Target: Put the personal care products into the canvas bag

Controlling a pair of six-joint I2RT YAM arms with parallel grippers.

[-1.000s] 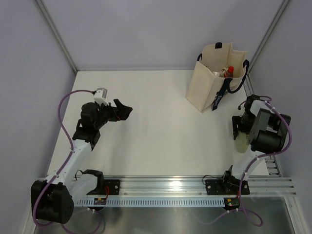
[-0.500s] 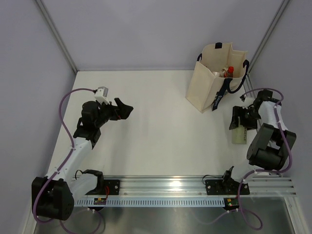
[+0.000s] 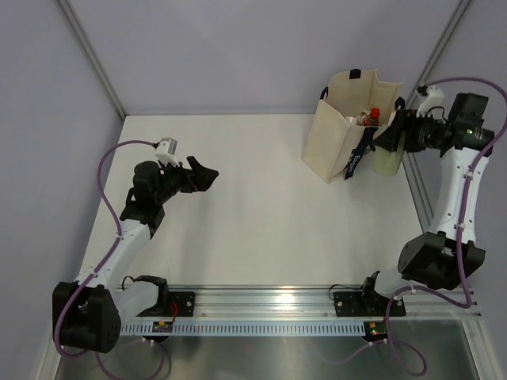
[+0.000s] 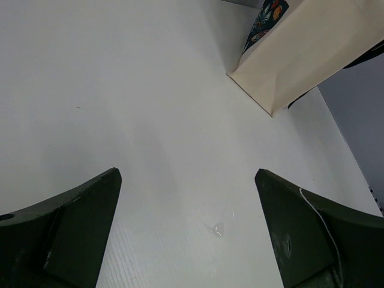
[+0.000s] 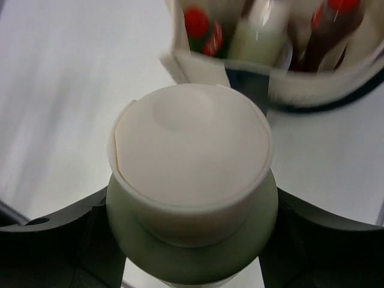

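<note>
At the back right of the white table (image 3: 261, 214), we see the right gripper (image 3: 394, 141) clamped on a pale bottle (image 3: 387, 163). It is held just beside the right side of the canvas bag (image 3: 337, 146). Through the right wrist camera we look straight down on the bottle's white cap (image 5: 192, 150). The pale green body below the cap sits between the two dark fingers (image 5: 57, 240), which press in on it from either side.

Beyond the cap in that view lies the open mouth of the bag, with other products inside. We make out two red-capped bottles (image 5: 201, 27), a second pale bottle (image 5: 259, 37) and a dark red bottle (image 5: 329, 27), all blurred. From overhead we can pick out only one red cap poking up near the bag's right wall. The bag stands upright close to the table's far right corner.

Across the table, the left gripper (image 3: 202, 178) hangs over the left half of the surface, well apart from the bag. Its jaws stand wide apart over bare white table. The left wrist camera looks out between them toward the bag's lower corner at upper right. There a strip of the bag's dark blue print (image 4: 267, 15) shows at the top edge of the view.
</note>
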